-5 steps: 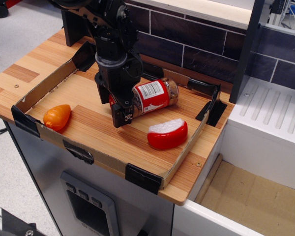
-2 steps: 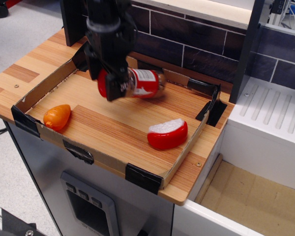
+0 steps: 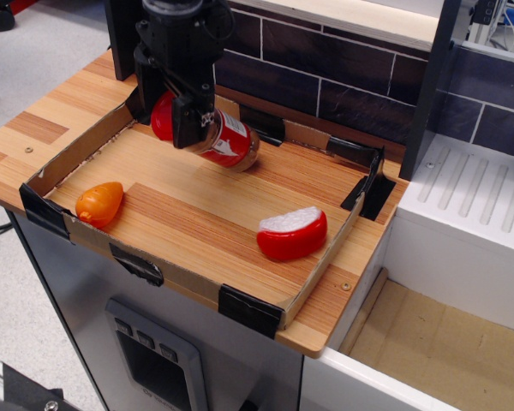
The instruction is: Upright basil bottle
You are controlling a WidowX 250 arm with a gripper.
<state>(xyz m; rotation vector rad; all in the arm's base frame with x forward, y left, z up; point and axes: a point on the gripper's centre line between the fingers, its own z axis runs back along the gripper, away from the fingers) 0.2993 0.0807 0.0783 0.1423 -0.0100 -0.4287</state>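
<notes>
A wood-grain worktop [image 3: 60,107] sits against a dark tiled wall [image 3: 325,68] (pale grout lines). Grey floor [image 3: 43,43] lies to the left. A white ribbed surface [image 3: 480,197] adjoins on the right.

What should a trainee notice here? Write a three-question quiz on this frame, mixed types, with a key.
1. True or false: the bottle stands upright on the tray.
2. What is the gripper shut on?
A. the carrot toy
B. the bottle
C. the cheese wedge
3. Fill in: the bottle's red cap points up and to the ____ of the picture.

Key
1. False: it is held tilted above the tray, cap end higher.
2. B
3. left
</notes>
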